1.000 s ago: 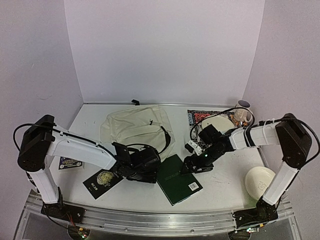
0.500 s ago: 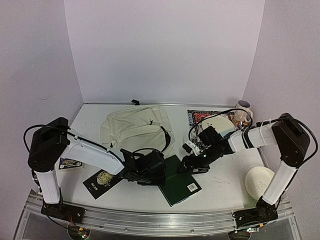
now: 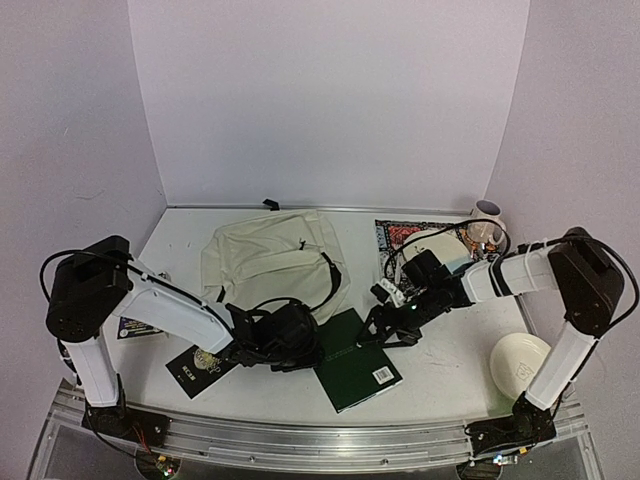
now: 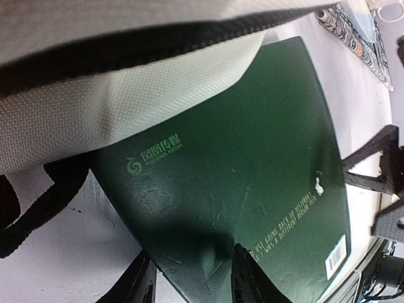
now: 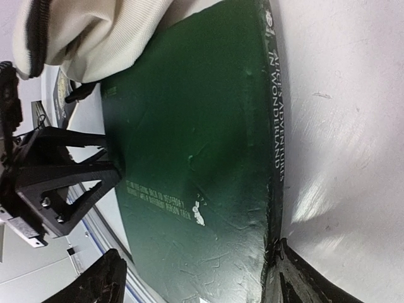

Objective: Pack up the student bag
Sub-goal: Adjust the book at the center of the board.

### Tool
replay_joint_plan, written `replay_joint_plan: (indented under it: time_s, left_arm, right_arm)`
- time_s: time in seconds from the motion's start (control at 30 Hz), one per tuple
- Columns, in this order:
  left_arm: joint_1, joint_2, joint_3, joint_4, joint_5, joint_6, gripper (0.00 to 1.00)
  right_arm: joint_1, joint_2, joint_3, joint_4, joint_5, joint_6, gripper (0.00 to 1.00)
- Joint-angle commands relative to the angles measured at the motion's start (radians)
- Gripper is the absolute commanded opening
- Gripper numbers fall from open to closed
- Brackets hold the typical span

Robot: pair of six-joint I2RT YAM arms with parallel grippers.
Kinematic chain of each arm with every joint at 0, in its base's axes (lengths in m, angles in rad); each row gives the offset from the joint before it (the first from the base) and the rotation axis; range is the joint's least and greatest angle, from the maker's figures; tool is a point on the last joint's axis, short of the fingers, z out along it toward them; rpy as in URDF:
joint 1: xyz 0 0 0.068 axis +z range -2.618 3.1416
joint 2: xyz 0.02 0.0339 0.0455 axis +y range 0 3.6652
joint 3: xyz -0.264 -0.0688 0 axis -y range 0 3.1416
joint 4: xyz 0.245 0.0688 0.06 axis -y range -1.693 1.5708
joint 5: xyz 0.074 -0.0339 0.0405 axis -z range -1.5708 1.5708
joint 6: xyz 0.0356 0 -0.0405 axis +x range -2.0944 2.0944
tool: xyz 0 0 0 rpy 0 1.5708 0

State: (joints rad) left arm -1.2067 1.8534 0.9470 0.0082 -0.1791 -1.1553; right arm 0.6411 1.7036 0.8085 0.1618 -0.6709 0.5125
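The student bag (image 3: 268,256), cream with black straps, lies flat at the table's middle left. A dark green book (image 3: 357,362) lies just in front of its right corner. My left gripper (image 3: 303,340) is open at the book's left edge. In the left wrist view (image 4: 192,285) the book's left edge runs between the fingers, with the bag's edge (image 4: 126,82) above. My right gripper (image 3: 382,330) is open at the book's far right edge. In the right wrist view (image 5: 196,281) its jaws span the book (image 5: 196,126), one finger (image 5: 297,278) against the spine. The bag (image 5: 95,31) shows at top left.
A black booklet with a gold emblem (image 3: 204,361) and a small card (image 3: 140,326) lie at the front left. A white bowl (image 3: 520,360) sits at the front right. A patterned mat with a plate (image 3: 420,240) and a mug (image 3: 487,222) stand at the back right.
My left gripper has moved right, up to the book's left edge. My right gripper has shifted slightly up and right. The book has shifted slightly toward the bag.
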Motion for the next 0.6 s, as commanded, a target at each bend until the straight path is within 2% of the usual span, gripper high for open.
replay_joint_plan:
  time_s: [0.0, 0.33, 0.4, 0.53, 0.57]
  left_arm:
    - [0.002, 0.042, 0.012, 0.166, 0.052, -0.049, 0.42]
    - [0.001, 0.038, 0.030, 0.225, 0.026, -0.075, 0.42]
    - [0.001, 0.039, 0.024, 0.227, 0.029, -0.082, 0.42]
    - [0.001, 0.019, -0.014, 0.223, 0.012, -0.092, 0.44]
    - [0.001, 0.008, -0.025, 0.222, 0.006, -0.094, 0.44]
  right_arm:
    - [0.059, -0.123, 0.056, 0.130, -0.262, 0.034, 0.78]
    - [0.064, -0.142, 0.053, 0.090, -0.213, 0.027, 0.70]
    - [0.063, -0.155, 0.066, 0.036, -0.125, -0.002, 0.70]
    - [0.036, -0.164, 0.118, -0.182, 0.151, -0.108, 0.76]
    - [0.018, -0.158, 0.117, -0.202, 0.166, -0.121, 0.77]
